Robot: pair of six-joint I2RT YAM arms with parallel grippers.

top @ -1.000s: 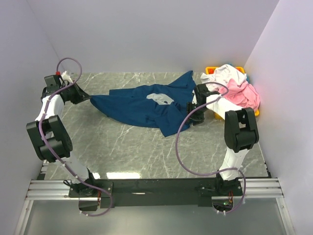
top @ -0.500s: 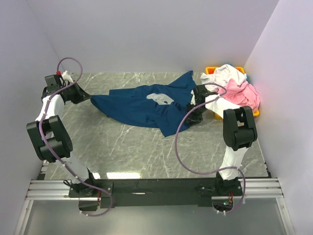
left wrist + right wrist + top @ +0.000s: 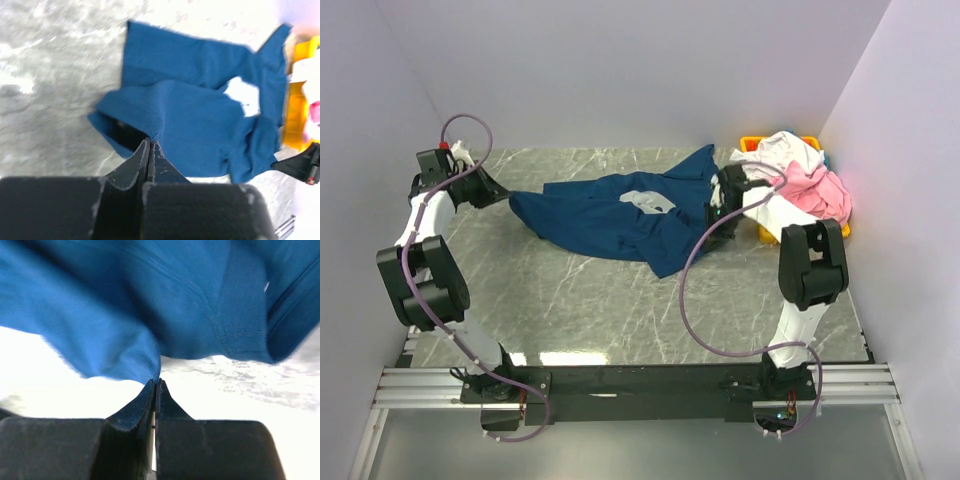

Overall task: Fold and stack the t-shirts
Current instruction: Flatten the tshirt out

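The dark navy t-shirt (image 3: 610, 215) lies crumpled and stretched across the back of the marble table, its white chest print (image 3: 645, 200) facing up. My left gripper (image 3: 503, 195) is shut on the shirt's left edge, and the cloth (image 3: 200, 115) runs straight out from the pinched tips (image 3: 150, 141). My right gripper (image 3: 712, 212) is shut on the shirt's right edge, where a fold of blue cloth (image 3: 150, 300) hangs from the closed tips (image 3: 157, 381). A pink t-shirt (image 3: 815, 190) and a white t-shirt (image 3: 782, 152) are heaped at the far right.
The yellow plastic bin (image 3: 752, 143) stands in the back right corner under the pink and white heap, right behind my right arm. Pale walls close in the table on the left, back and right. The bin (image 3: 295, 120) also shows in the left wrist view.
My right gripper has closed on the navy shirt's right edge and lifted slightly. The left gripper has shifted a little to the right with its end of the shirt.
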